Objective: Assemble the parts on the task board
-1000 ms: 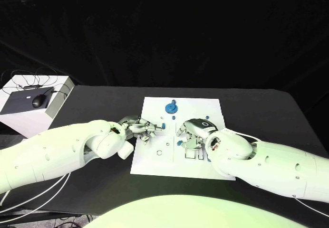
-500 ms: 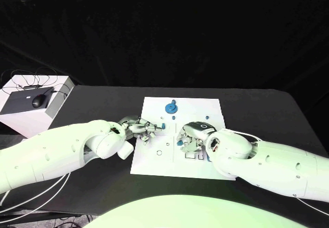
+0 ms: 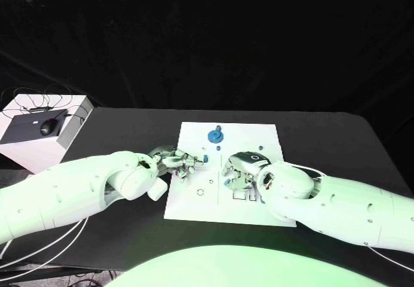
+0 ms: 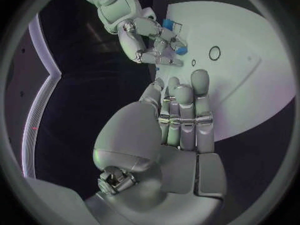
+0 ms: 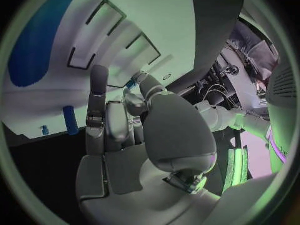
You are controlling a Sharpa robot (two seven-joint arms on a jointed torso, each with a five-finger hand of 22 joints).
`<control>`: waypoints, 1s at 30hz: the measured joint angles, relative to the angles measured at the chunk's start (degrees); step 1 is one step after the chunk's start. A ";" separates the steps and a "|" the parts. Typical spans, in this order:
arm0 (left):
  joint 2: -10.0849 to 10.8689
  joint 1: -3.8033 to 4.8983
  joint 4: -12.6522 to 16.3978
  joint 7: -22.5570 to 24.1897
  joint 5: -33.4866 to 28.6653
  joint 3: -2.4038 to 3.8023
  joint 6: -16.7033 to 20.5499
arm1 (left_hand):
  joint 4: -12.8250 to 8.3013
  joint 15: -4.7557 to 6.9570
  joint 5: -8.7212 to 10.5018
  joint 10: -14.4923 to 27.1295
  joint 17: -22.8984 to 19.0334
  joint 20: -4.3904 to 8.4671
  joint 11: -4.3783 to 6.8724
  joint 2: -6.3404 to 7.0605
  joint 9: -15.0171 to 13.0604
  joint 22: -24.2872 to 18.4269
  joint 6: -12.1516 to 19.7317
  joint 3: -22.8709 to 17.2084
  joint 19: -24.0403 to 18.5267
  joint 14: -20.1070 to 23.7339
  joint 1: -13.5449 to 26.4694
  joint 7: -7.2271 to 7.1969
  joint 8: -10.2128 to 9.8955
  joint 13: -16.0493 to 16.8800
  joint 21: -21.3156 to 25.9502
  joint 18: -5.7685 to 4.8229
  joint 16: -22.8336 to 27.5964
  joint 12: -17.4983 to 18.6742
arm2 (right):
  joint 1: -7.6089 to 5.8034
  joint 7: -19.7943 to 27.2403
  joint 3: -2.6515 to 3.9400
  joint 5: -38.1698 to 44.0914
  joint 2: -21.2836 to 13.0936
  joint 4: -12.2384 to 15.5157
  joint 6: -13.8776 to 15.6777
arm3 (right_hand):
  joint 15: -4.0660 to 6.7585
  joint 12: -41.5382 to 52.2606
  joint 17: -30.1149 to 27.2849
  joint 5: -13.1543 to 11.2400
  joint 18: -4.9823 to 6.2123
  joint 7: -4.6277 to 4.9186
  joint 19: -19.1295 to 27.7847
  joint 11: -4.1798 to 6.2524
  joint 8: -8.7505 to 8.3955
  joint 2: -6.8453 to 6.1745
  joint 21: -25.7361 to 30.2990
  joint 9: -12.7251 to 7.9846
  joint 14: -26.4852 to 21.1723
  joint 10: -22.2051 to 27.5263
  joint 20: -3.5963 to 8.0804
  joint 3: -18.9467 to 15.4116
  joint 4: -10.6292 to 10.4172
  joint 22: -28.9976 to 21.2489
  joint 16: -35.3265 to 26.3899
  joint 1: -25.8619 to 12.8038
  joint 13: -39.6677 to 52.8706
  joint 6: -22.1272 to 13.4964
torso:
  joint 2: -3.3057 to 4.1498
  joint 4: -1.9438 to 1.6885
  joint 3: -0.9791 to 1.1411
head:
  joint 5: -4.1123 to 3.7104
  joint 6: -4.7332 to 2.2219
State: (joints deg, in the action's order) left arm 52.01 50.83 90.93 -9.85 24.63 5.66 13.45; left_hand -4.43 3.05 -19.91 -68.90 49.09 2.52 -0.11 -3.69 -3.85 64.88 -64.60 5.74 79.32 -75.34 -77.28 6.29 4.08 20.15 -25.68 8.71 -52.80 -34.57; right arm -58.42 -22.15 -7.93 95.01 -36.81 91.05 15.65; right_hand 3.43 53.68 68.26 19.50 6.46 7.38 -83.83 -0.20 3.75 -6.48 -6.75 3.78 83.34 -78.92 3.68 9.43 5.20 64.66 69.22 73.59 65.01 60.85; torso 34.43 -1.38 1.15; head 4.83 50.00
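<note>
The white task board [image 3: 259, 134] lies in the middle of the table, with a round blue part [image 3: 214, 136] near its far edge. My left hand [image 3: 177, 160] hovers over the board's left edge, fingers straight and together [image 4: 184, 110], holding nothing. A small blue peg [image 3: 204, 159] stands just past its fingertips. My right hand [image 3: 240, 173] hovers low over the board's middle and pinches a small blue part [image 4: 180, 50] between thumb and finger; the same part [image 5: 130, 85] peeks out at the thumb tip. Another blue piece [image 4: 167, 24] sits behind that hand.
Rectangular slots [image 5: 103, 17] and a ring hole [image 4: 214, 53] mark the board. A loose blue peg [image 5: 70, 120] lies by the right hand. A white box with a laptop and mouse [image 3: 43, 128] stands off the table's far left corner.
My right hand has crept slightly left over the board's middle. The left hand and the blue peg beside it have stayed put.
</note>
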 measured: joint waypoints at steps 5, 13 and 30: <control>0.04 0.00 0.00 0.00 0.00 0.00 0.00 | 0.00 0.00 0.00 0.00 0.00 0.00 0.00 0.00 0.00 0.00 0.00 0.00 0.00 0.00 0.00 0.00 0.00 0.00 0.00 -0.01 0.00 0.00 | 0.05 0.10 -0.05 0.10 0.05 -0.02 1.37 | 0.08 0.38 0.39 -0.74 -0.24 -0.18 -0.19 0.11 0.00 0.40 -0.22 0.00 0.09 -0.12 0.19 0.65 0.19 0.24 0.29 0.40 0.36 0.75 | 0.01 0.03 0.00 | 0.07 0.00; 0.05 0.00 -0.01 0.00 0.00 0.00 0.00 | -0.15 0.00 0.00 0.00 0.00 0.00 0.00 0.00 0.00 0.00 0.01 -0.15 0.00 0.00 0.00 -0.01 0.00 0.00 0.00 -0.02 0.00 0.00 | 0.05 0.22 -0.05 0.26 -0.01 -0.16 2.10 | 0.27 0.49 0.66 -5.88 -0.31 -0.92 -0.07 0.21 0.00 2.95 -0.22 0.03 0.31 -0.47 0.50 4.02 2.73 1.00 0.29 2.96 0.75 3.73 | 0.00 0.04 0.04 | 0.08 0.00; 0.01 0.00 -0.07 -0.02 0.00 0.00 -0.01 | -0.15 0.00 0.00 0.00 -0.06 -0.01 0.00 0.00 0.00 0.01 0.08 -0.15 0.00 0.00 0.00 -0.08 0.00 0.01 0.00 0.47 0.00 0.00 | -0.01 0.34 0.02 0.71 0.40 -0.88 -0.26 | 0.47 0.59 0.98 -9.31 -0.53 -2.25 -0.08 0.82 0.00 4.70 -0.47 0.12 0.51 -0.40 0.93 4.95 4.35 2.14 0.29 1.38 1.19 5.90 | -0.05 0.05 0.04 | -0.01 0.00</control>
State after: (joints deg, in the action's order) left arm 52.02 50.83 90.86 -9.86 24.64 5.66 13.44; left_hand -4.58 3.05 -19.91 -68.90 49.03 2.52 -0.11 -3.69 -3.85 64.89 -64.52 5.59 79.32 -75.34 -77.28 6.21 4.08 20.16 -25.68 9.18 -52.80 -34.57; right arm -58.43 -21.82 -7.91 95.72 -36.41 90.17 15.38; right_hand 3.89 54.27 69.24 10.18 5.93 5.13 -83.92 0.62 3.75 -1.78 -7.22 3.90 83.85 -79.32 4.61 14.38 9.54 66.80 69.51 74.97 66.20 66.76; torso 34.38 -1.33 1.19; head 4.82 50.00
